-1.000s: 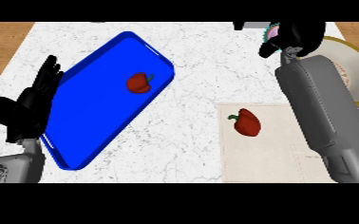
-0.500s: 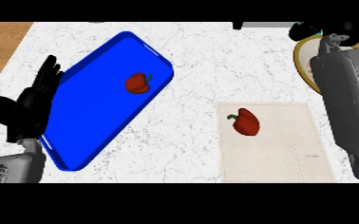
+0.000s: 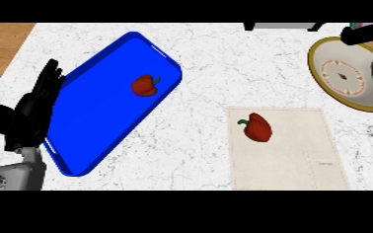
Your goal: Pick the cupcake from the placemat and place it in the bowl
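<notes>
Cupcake isn't visible; the placemat (image 3: 287, 150) carries a red bell pepper (image 3: 258, 127), likely light, stiff, glossy-slick, best taken across its body. Right hand (image 3: 358, 33) is by the bowl (image 3: 320, 76); can't tell its fingers. Left hand (image 3: 33, 109) rests open at left.

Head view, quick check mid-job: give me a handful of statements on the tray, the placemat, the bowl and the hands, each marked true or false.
1. A red pepper lies on the blue tray. True.
2. The placemat holds a cupcake. False: only a second red pepper lies on it.
3. The left hand is open at the view's left edge, beside the tray. True.
4. The bowl sits on the placemat. False: it stands apart, at the right edge.
5. The right hand rests on the tray. False: it shows only partly, at the upper right above the bowl.
</notes>
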You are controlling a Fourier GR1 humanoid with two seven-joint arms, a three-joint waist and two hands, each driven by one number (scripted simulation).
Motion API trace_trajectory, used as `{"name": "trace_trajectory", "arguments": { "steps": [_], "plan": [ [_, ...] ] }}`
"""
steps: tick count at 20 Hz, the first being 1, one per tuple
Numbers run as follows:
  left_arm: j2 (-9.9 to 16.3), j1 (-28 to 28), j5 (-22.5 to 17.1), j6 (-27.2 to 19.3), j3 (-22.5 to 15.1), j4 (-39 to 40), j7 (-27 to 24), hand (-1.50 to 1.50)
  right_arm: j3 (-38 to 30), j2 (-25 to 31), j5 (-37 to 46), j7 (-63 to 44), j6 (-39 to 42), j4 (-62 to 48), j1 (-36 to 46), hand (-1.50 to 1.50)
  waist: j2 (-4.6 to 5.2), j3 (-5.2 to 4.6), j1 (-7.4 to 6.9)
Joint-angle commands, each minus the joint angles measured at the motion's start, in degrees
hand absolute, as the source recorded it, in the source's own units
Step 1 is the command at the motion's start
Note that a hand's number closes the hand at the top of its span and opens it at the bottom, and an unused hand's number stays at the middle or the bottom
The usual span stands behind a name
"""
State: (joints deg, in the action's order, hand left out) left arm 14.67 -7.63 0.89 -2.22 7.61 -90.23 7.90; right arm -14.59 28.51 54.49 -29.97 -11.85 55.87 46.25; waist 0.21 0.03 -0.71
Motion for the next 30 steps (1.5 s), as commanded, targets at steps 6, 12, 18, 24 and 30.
{"name": "trace_trajectory", "arguments": {
  "steps": [6, 12, 18, 24, 30],
  "plan": [
    [-1.0, -2.3, 2.2, -0.9, -0.5, 3.0, -2.2, 0.0, -6.7, 6.3, -3.7, 18.2, -9.5, -25.0, 4.3, 1.5, 0.54, 0.05, -0.9],
    [-0.8, -2.4, 1.0, -0.2, -0.2, 1.4, -0.7, 0.0, -6.4, 11.6, -0.7, 11.8, -2.0, -35.8, 3.7, 1.5, 0.99, 0.05, -1.92],
    [-1.6, -3.4, 0.7, 0.3, -0.7, 2.0, -0.5, 0.0, -11.5, 12.8, -6.4, 22.3, -0.2, -42.5, 3.4, -1.5, 1.09, 0.21, -1.95],
    [-0.9, -3.1, 0.8, 0.1, -0.3, 0.6, 1.9, 0.0, -21.1, 11.6, -17.2, 33.1, -2.3, -39.6, 3.6, -1.5, 0.62, 0.31, -1.22],
    [-0.8, -1.2, 1.0, -0.3, 1.0, 2.2, -1.5, 0.0, -36.1, 13.7, -33.0, 42.9, -1.7, -35.9, 3.0, -1.5, 0.33, 0.32, 0.31]
  ]
}}
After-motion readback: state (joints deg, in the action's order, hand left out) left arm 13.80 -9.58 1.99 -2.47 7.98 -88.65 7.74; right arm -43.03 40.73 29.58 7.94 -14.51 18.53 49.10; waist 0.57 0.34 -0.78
